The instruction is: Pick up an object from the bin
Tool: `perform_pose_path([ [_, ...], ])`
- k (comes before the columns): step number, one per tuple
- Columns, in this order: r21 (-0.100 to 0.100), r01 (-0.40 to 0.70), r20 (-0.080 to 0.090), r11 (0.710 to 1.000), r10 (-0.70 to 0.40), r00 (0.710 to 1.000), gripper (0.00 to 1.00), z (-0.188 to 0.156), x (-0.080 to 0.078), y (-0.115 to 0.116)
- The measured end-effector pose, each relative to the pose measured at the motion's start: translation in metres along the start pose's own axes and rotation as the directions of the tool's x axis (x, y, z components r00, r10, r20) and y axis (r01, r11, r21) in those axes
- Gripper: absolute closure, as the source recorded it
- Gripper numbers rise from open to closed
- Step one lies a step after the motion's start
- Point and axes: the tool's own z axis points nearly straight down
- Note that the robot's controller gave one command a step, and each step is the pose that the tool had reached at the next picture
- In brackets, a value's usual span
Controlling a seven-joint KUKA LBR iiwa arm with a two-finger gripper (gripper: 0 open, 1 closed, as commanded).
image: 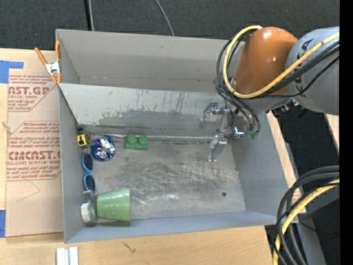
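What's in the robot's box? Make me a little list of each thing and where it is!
bin: grey metal, things all at its left side
hand: over bare floor on the right side, far from the things
green cup: on its side, near-left corner
white thing: small, at the cup's left end
blue sunglasses: along the left wall
shiny blue ball: beyond the sunglasses
green block: right of the ball

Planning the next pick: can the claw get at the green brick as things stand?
Probably yes: bare bin floor lies between the claw and the green brick, which sits apart from the shiny blue ball beside it.
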Motion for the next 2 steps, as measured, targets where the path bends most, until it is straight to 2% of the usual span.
perform_pose_path([
  [1,-0.003,0.219,-0.007,0.976,-0.219,0.976,0.00,0.048,0.080,0.048],
  [2,-0.005,0.170,-0.001,0.985,-0.170,0.986,0.00,0.090,0.046,0.115],
])
